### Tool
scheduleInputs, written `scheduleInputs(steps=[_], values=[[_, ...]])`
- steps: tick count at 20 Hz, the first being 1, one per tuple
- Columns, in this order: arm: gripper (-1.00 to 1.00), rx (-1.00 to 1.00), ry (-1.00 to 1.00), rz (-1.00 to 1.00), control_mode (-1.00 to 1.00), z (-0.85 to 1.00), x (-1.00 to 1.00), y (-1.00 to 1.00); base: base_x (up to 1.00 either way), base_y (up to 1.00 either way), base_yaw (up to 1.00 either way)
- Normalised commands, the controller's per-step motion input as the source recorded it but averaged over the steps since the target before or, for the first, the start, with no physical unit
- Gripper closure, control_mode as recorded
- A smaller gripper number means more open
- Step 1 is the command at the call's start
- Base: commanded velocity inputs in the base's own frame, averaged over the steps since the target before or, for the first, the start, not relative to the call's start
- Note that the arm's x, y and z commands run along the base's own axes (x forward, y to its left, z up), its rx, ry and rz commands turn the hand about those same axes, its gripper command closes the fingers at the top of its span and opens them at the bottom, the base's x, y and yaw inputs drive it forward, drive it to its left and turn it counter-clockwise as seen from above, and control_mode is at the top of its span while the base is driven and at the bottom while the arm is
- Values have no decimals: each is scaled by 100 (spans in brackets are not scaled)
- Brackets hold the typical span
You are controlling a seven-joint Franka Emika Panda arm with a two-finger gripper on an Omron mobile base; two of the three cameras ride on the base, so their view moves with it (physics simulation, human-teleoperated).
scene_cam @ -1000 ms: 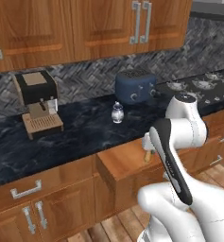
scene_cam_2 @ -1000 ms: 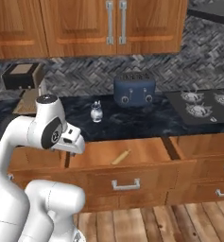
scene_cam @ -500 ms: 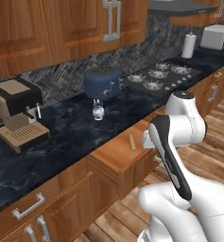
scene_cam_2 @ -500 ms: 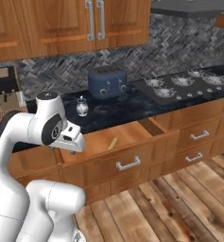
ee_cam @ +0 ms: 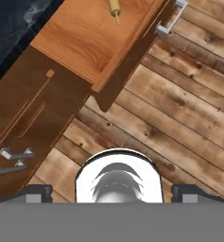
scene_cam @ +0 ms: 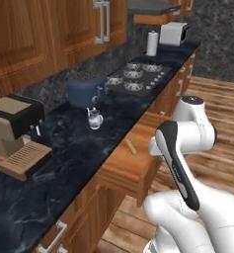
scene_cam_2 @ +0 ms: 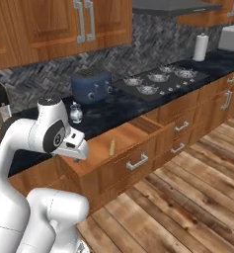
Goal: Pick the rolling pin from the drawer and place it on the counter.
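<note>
Lying loose in open drawer (scene_cam: 119,170): 1 rolling pin (scene_cam: 131,147). Gripper (ee_cam: 112,191) wide, empty, above the floor. Risk: round pin may roll from an off-centre grasp.

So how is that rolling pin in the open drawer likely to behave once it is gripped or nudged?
The rolling pin is a slim wooden cylinder, so it is probably stiff and light. It lies loose on the smooth bottom of the drawer, so a nudge would likely make it roll. Its thin tapered handle looks like a poor grip; the thicker middle seems safer.
</note>
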Motion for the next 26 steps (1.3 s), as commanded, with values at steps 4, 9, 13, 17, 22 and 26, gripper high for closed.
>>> scheduleInputs(steps=[4, 9, 13, 17, 22, 26], values=[[-100, 0, 0, 0, 100, 0, 0, 0, 11, 66, -43], [-100, 0, 0, 0, 100, 0, 0, 0, 27, 61, -46], [-100, 0, 0, 0, 100, 0, 0, 0, 23, 44, -44], [-100, -1, 3, -32, -100, -12, 22, 26, 4, 9, -11], [-100, -7, 17, -33, -100, -22, 73, 18, 0, 0, 0], [-100, -6, 23, -8, -100, -27, 100, -10, 0, 0, 0]])
